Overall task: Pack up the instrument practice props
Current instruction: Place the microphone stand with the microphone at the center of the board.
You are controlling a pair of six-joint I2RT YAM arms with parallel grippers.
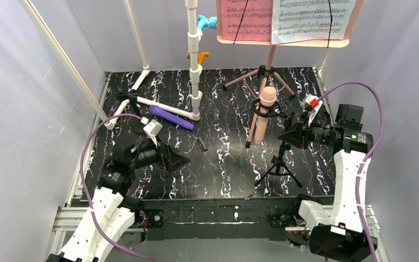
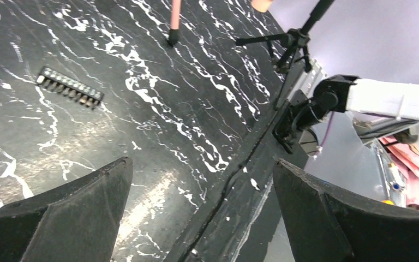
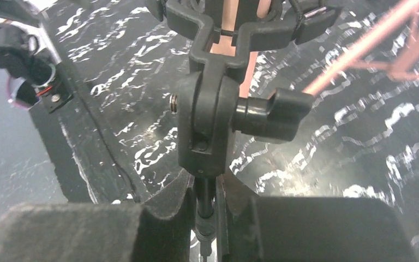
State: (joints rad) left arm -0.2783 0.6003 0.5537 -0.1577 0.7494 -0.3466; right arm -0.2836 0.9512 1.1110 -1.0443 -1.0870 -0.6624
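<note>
The pink music stand (image 1: 271,57) rises at the back right, with a pink page (image 1: 245,19) and a white page (image 1: 311,19) on its desk. A beige-pink microphone (image 1: 264,117) stands clamped in a small black tripod holder (image 1: 279,164). My right gripper (image 1: 288,135) is shut on that holder's thin pole (image 3: 204,191), just under its clamp head (image 3: 207,125). A purple tube (image 1: 170,117) lies on the mat at the left. My left gripper (image 1: 177,161) hovers open over the mat, its fingers (image 2: 87,213) wide apart and nothing between them.
A white pipe frame (image 1: 195,65) with blue and orange fittings stands at the back centre, and its base pipes run left. A small black comb-like clip (image 1: 201,143) (image 2: 70,87) lies mid-mat. A pink stand leg (image 2: 173,22) reaches forward. Grey walls close in both sides.
</note>
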